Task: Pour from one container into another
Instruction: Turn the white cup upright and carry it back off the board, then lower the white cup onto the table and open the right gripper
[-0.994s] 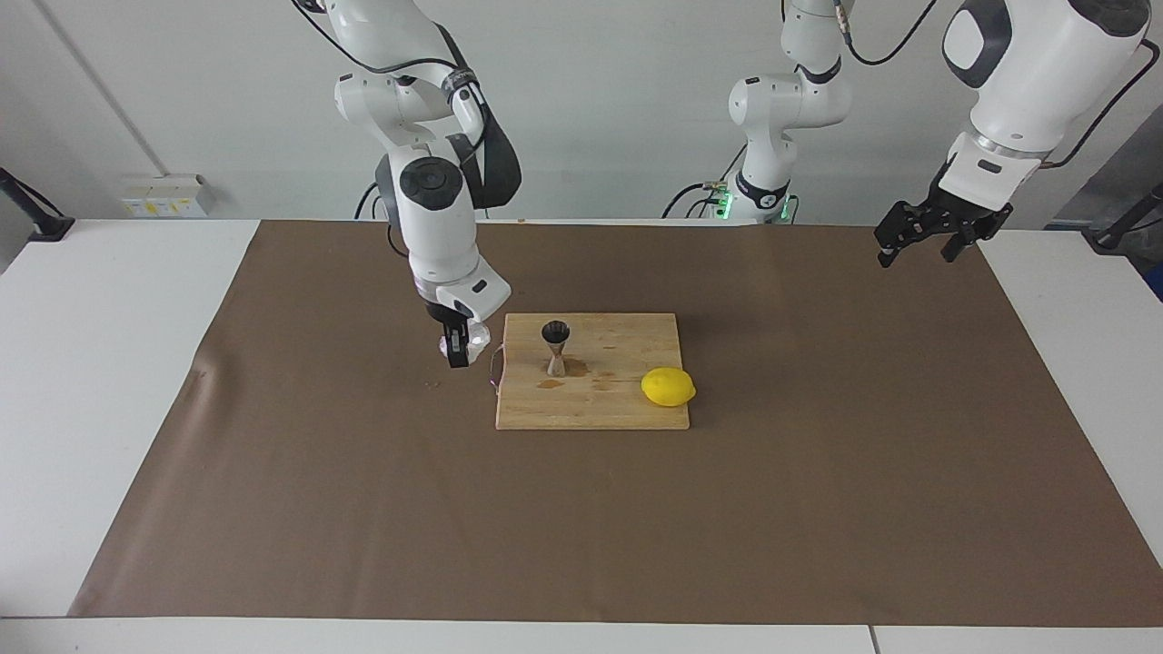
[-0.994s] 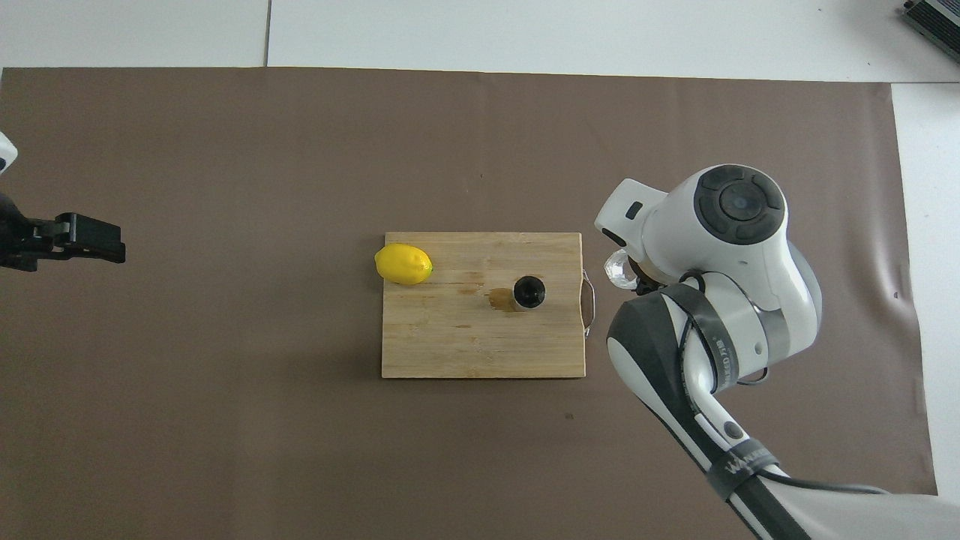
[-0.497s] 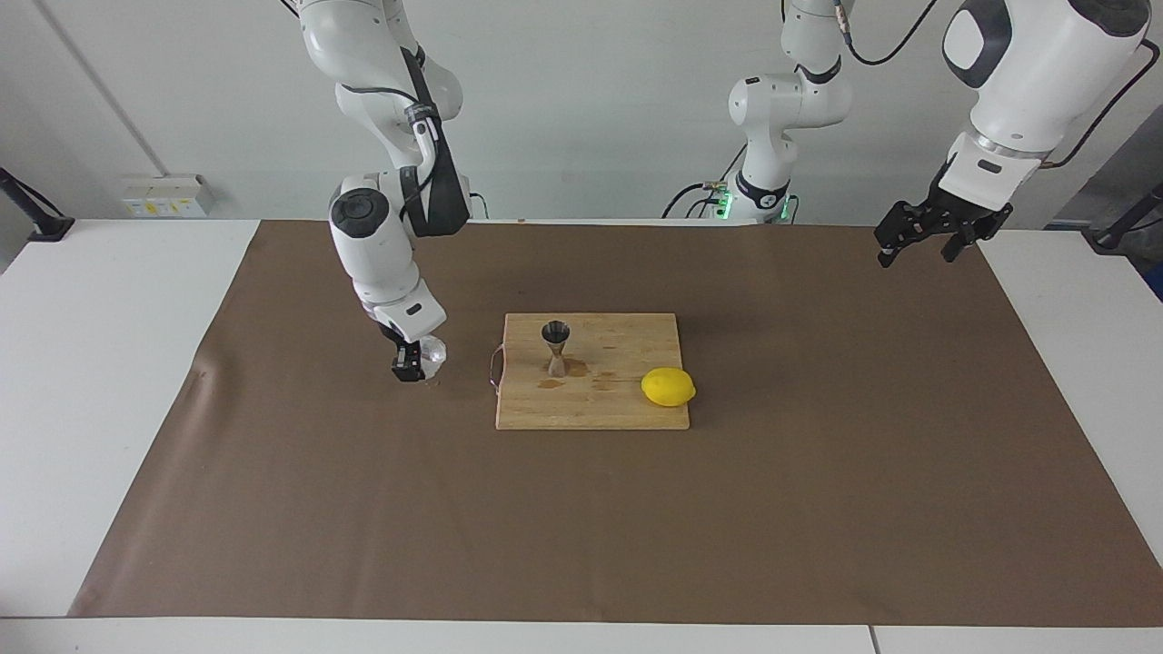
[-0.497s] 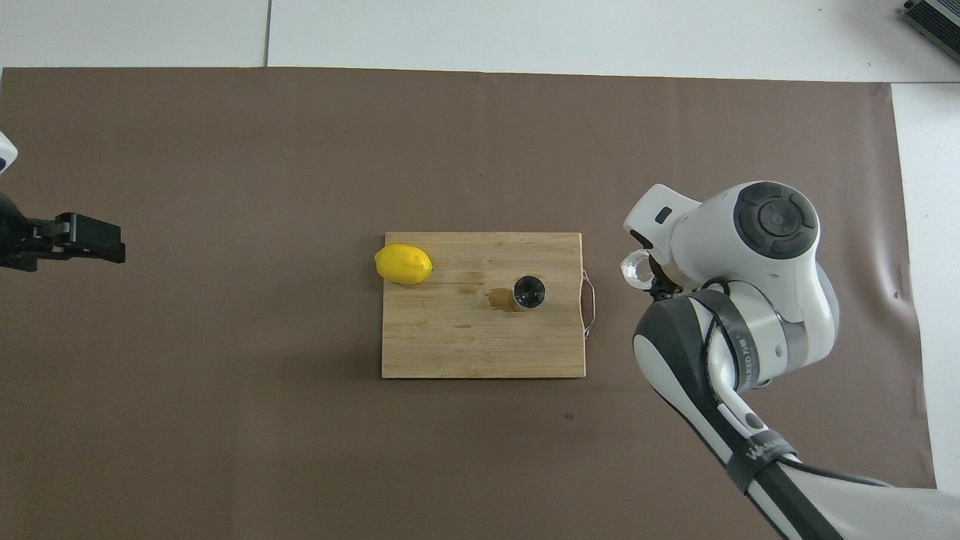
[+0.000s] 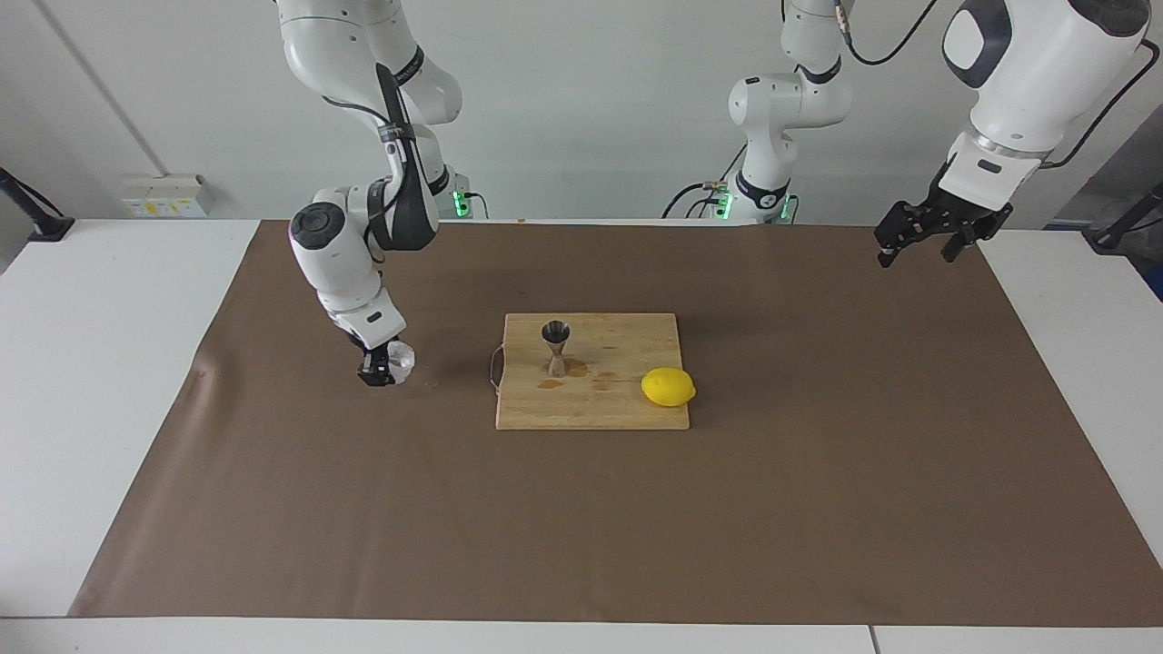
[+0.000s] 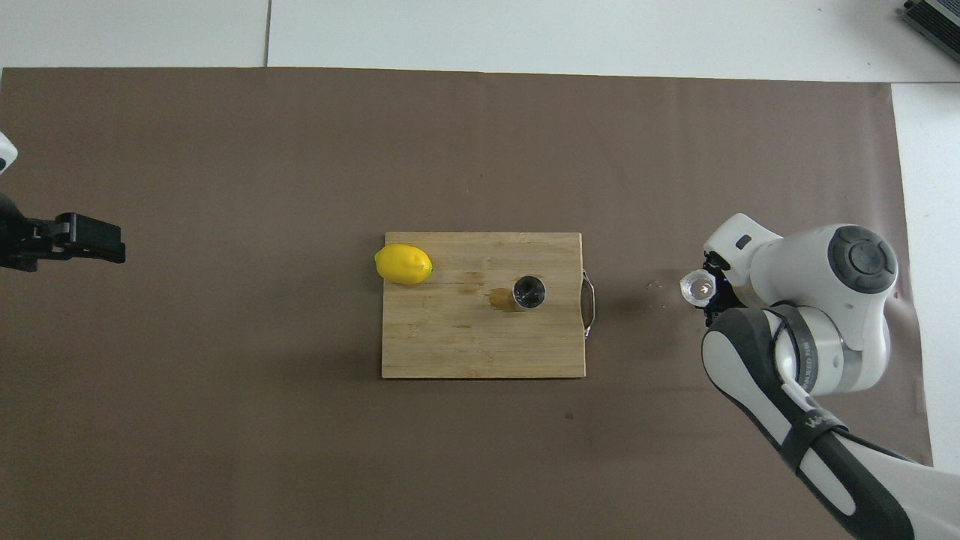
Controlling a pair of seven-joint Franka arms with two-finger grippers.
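Now that the right arm has swung away from the wooden cutting board [image 5: 591, 400], its right gripper [image 5: 374, 371] stays pinched on the clear glass tumbler [image 5: 400, 361], upright and low over the brown mat toward that arm's end. The pour looks finished. The left gripper [image 5: 918, 238] waits with jaws spread. On the board stand the lemon [image 5: 668, 387] and steel jigger [image 5: 555, 348].

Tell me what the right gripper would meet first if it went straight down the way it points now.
Probably the brown table cover: the right gripper, shut on the glass tumbler, points down at it beside the cutting board.
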